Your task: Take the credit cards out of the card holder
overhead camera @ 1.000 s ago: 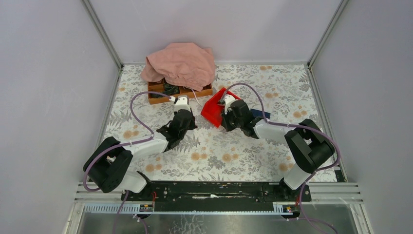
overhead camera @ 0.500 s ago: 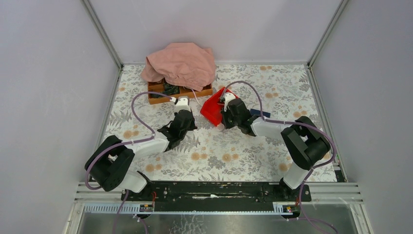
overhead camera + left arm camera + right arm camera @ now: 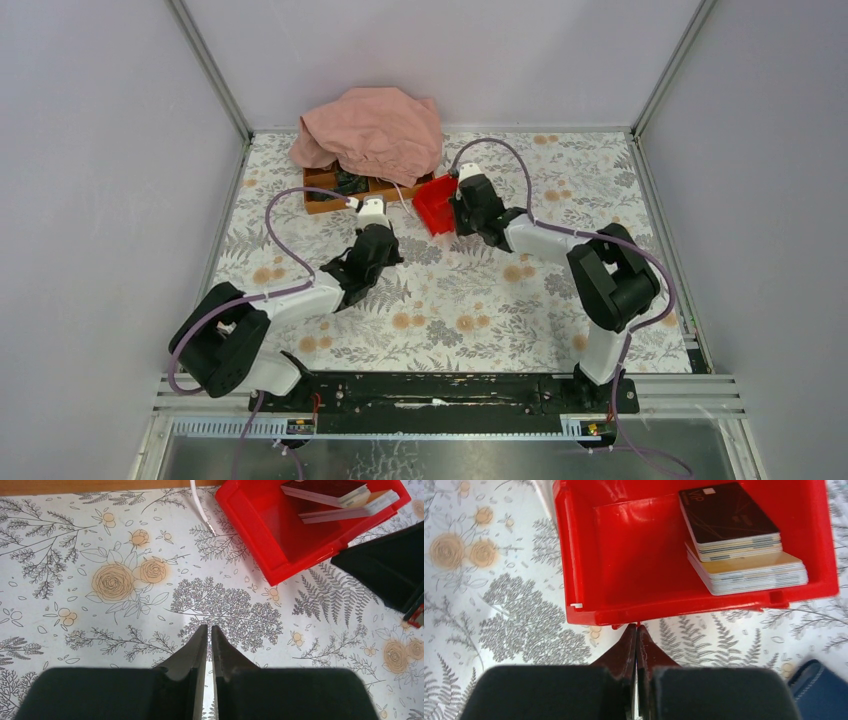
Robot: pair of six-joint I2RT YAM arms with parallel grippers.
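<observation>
My left claw (image 3: 206,630) hangs over the flower-printed tabletop (image 3: 75,605) with its two black fingers barely spread, a thin slit between the tips and nothing in it. To the right of it and a little farther off stands the open red plastic bin (image 3: 250,535). The credit cards (image 3: 744,545) lie in the bin toward its far end. They are in two loose stacks of thin flat cards, the upper one topped by a dark blackish card (image 3: 726,512) and the lower one by a pale tan card (image 3: 749,562). My right claw (image 3: 637,629) is on the right side of the bin, fingers pressed tightly together and gripping nothing, their tips right at the outside of the bin's wall and seemingly touching it. Near that claw, only the rounded corner of a flat dark blue piece (image 3: 819,685) shows on the tabletop. I cannot tell whether it is the card holder. A loose white cable end (image 3: 200,507) lies on the tabletop just left of the bin. On the far left a crumpled pink cloth (image 3: 370,125) drapes over a shallow brown wooden tray (image 3: 325,203).
</observation>
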